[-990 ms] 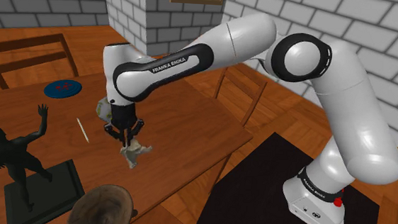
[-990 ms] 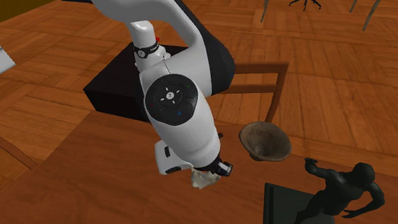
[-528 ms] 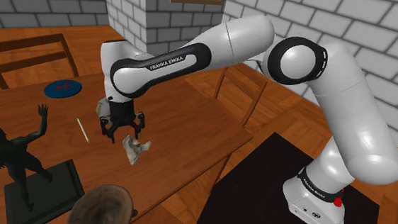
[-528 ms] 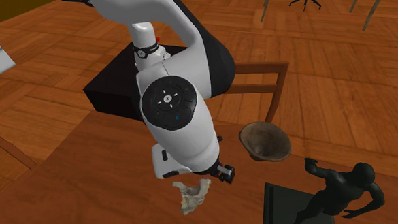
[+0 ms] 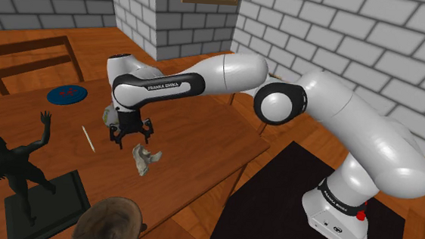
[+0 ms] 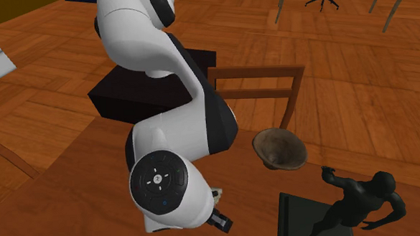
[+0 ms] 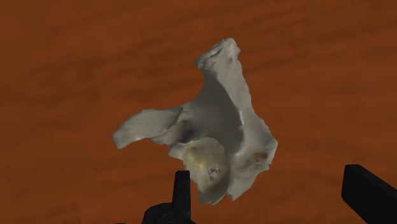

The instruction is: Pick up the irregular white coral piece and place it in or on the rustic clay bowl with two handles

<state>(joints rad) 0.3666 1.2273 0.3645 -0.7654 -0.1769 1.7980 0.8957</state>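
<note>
Gripper (image 5: pixel 132 138) over coral piece (image 5: pixel 145 158) (pale, on table (image 5: pixel 203 129)).

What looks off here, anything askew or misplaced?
Nothing spilled or broken. Only oddity: the coral piece lies loose on the table, off-centre under the open gripper, crowding one finger, so a straight close might clip it. The bowl sits upright.

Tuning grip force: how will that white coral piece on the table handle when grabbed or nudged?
The coral piece looks rigid, so probably no flex. Its thin wings and uneven faces may chip or let the jaws slip. Lying lopsided on the table, it would likely rock or spin if pushed.
</note>
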